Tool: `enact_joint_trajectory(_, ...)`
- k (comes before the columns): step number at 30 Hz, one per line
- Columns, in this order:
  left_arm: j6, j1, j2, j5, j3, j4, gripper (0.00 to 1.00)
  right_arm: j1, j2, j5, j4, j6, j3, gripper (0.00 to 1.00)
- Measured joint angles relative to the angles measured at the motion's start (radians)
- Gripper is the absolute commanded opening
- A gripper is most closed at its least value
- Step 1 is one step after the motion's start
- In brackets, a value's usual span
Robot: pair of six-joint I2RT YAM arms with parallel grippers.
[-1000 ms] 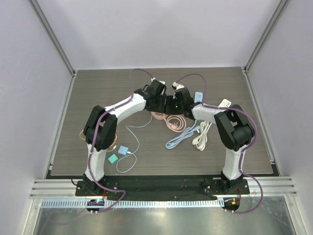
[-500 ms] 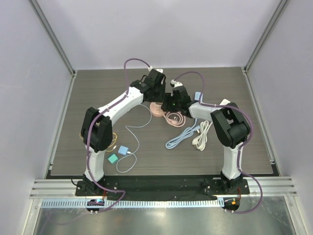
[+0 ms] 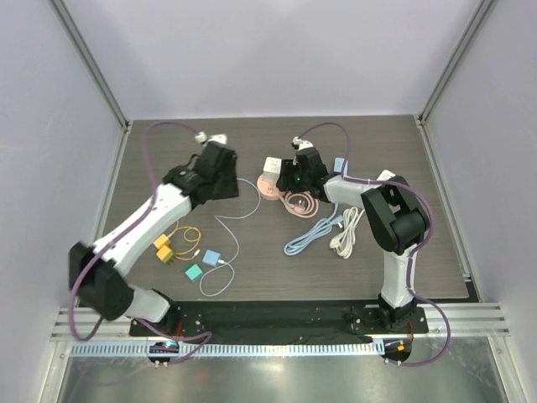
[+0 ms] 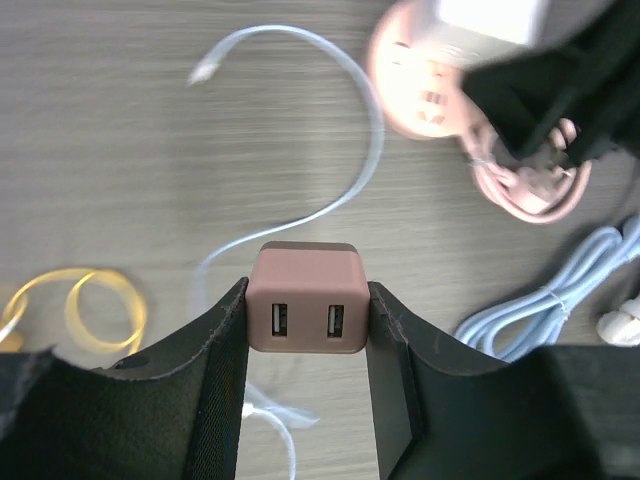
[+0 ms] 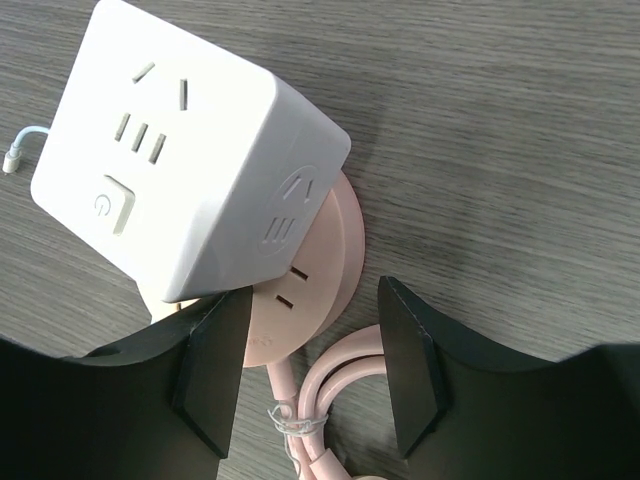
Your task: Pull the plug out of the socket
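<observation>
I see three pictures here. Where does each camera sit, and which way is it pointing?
Top external: fixed above and behind the arms, looking down on the dark wood-grain table; the left arm and right arm show whole.
Left wrist: on the left arm, looking down past the left gripper, shut on a pink two-port USB plug.
Right wrist: on the right arm, looking down past the right gripper, fingers apart, at a round pink socket carrying a white cube adapter.
Shared: all three views show that socket and cube.
</observation>
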Motion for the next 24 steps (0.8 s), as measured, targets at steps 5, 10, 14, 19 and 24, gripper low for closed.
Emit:
enact_joint_trajectory(5,-0.077,0.159,-0.291,0.002,-0.192,-0.05,0.0,-0.002,0.0,-0.015,0.001,0.0,0.0,0.58)
enact_joint_trajectory(10,-0.122,0.32,-0.299,0.095,-0.294,-0.072,0.0,-0.002,0.0,-0.034,0.006,0.0,-0.004,0.58)
enact_joint_trajectory(14,-0.136,0.358,-0.19,0.165,-0.338,-0.058,0.0,-0.002,0.0,-0.045,0.012,-0.002,-0.007,0.58)
enact_joint_trajectory(19,-0.154,0.374,-0.119,0.195,-0.367,-0.015,0.08,-0.003,0.0,-0.048,0.015,-0.005,-0.008,0.58)
enact_joint_trajectory(24,-0.169,0.392,-0.045,0.22,-0.367,0.032,0.23,-0.003,0.0,-0.05,0.017,-0.008,-0.009,0.58)
